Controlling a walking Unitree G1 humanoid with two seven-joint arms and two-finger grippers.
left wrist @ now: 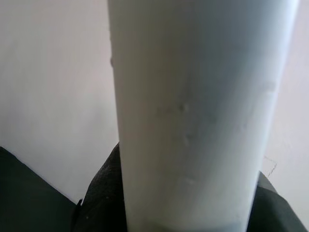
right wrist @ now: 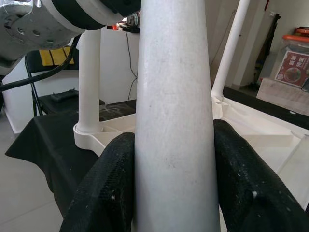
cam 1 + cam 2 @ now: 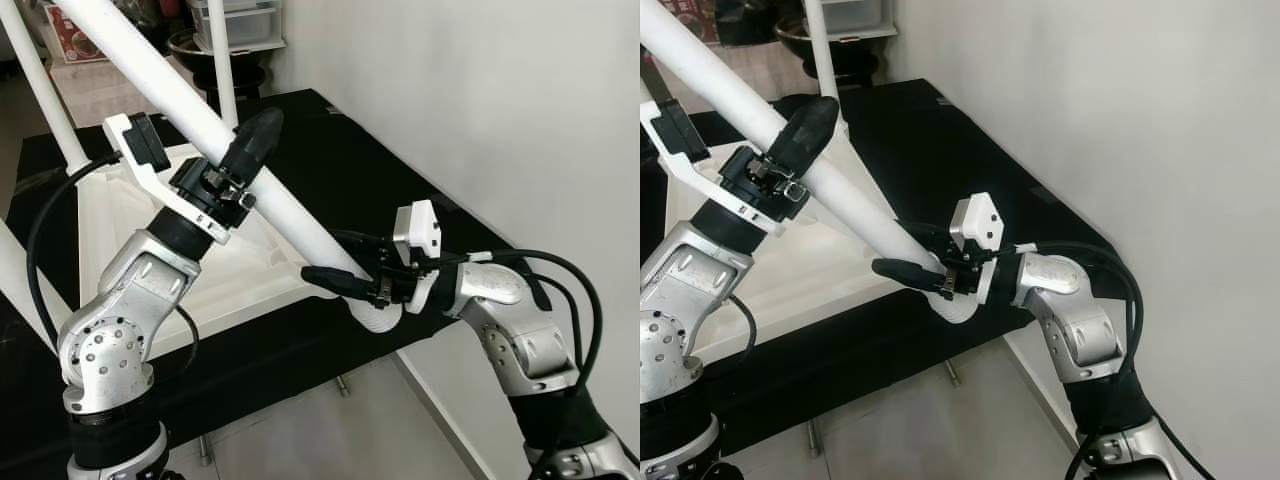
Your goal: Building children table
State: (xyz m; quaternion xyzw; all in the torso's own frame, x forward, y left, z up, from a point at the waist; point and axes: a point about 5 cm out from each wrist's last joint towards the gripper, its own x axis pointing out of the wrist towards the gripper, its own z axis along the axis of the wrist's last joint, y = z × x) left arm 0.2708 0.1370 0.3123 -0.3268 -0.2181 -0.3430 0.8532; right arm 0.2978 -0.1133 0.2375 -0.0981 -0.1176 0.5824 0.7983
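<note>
Right gripper [image 3: 345, 270] has its jaws clamped on the lower end of the white table leg [image 3: 290, 215], black fingers [image 2: 104, 193] pressing either side. Higher up the same leg, the left gripper [image 3: 245, 150] has its jaws closed around it too. The leg slants over the upturned white tabletop [image 3: 230, 270], which lies on the black-draped counter [image 3: 330, 150] beside the wall [image 3: 500, 120].

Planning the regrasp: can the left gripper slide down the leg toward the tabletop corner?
Probably only partway: the left gripper has bare table leg below it, but the right gripper clamps the lower end near the upturned tabletop.
</note>
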